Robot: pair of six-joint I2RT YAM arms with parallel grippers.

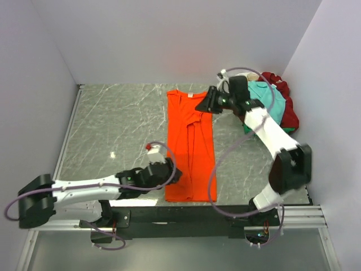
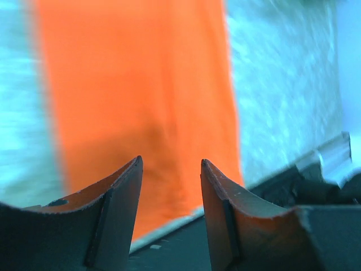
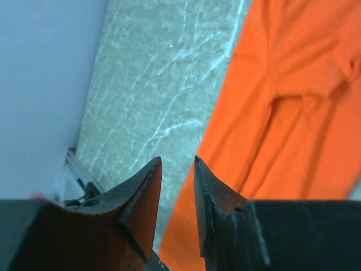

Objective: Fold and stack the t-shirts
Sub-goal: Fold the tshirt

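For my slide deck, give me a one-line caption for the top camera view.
Left gripper and right gripper near opposite ends of a lengthwise-folded orange t-shirt; more shirts heaped far right.

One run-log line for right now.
orange t-shirt: long folded strip, flat | left pincer: open, near hem | right pincer: open, shirt's far right edge | other t-shirts: heaped far right
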